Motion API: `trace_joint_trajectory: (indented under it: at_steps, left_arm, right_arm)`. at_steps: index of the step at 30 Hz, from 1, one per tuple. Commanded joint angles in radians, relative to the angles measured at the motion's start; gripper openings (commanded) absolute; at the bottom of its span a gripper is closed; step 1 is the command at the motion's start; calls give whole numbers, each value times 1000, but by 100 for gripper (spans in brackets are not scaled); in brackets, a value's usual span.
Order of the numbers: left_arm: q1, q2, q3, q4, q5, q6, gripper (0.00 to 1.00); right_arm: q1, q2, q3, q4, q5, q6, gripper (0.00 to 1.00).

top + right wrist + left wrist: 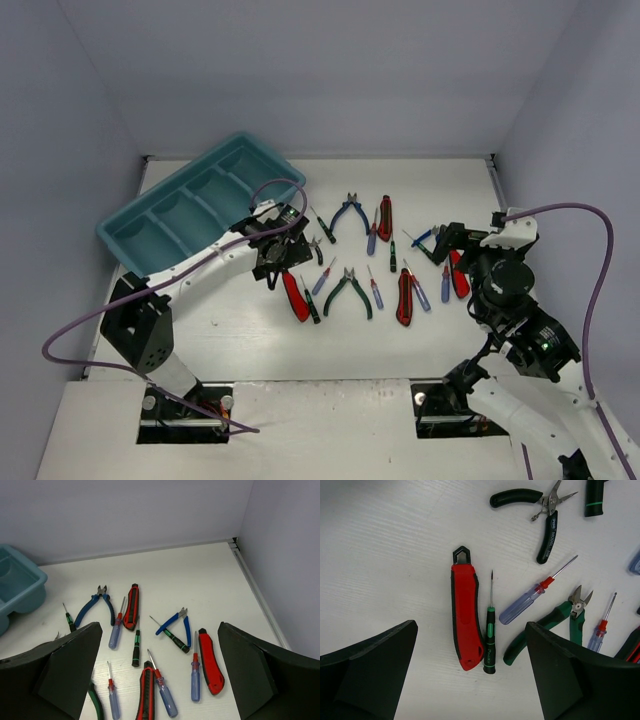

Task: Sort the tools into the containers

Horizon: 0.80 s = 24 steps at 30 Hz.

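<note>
1. The teal tray (168, 186) sits at the far left of the table, set at an angle – its long compartments show no tools in them.
2. The left gripper (278, 262) hovers just right of the tray's near corner, fingers spread wide and pinching nothing.
3. Straight under it, between the fingers in the wrist view, lies a red cutter (465, 615) flat on the table, with a green-and-black screwdriver (490, 640) lying alongside it, just about touching.
4. Next come a blue-handled screwdriver (525, 605), the green pliers (350, 292) and, farther back, the black pliers (540, 510).
5. Mid-table: the blue pliers (349, 213), a second red cutter (385, 217) at the back, a third (404, 297) nearer the arms.
6. The right gripper (443, 245) hangs over the right end of the spread, fingers fully apart – empty.
7. Below it lie small blue pliers (175, 625) and a fourth red cutter (211, 662).
</note>
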Motion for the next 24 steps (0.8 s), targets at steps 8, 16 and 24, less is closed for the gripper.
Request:
trace_joint_trajectory:
  at_steps: [8, 16, 24]
  left_arm:
    - [-38, 8, -120, 162, -28, -167, 84]
    - [-43, 95, -168, 222, 1, -201, 71]
    - [-43, 103, -230, 242, -15, -222, 62]
  right_arm:
    - [3, -20, -19, 17, -6, 112, 100]
    - [3, -58, -37, -6, -31, 140, 100]
    - [3, -73, -45, -28, -62, 152, 100]
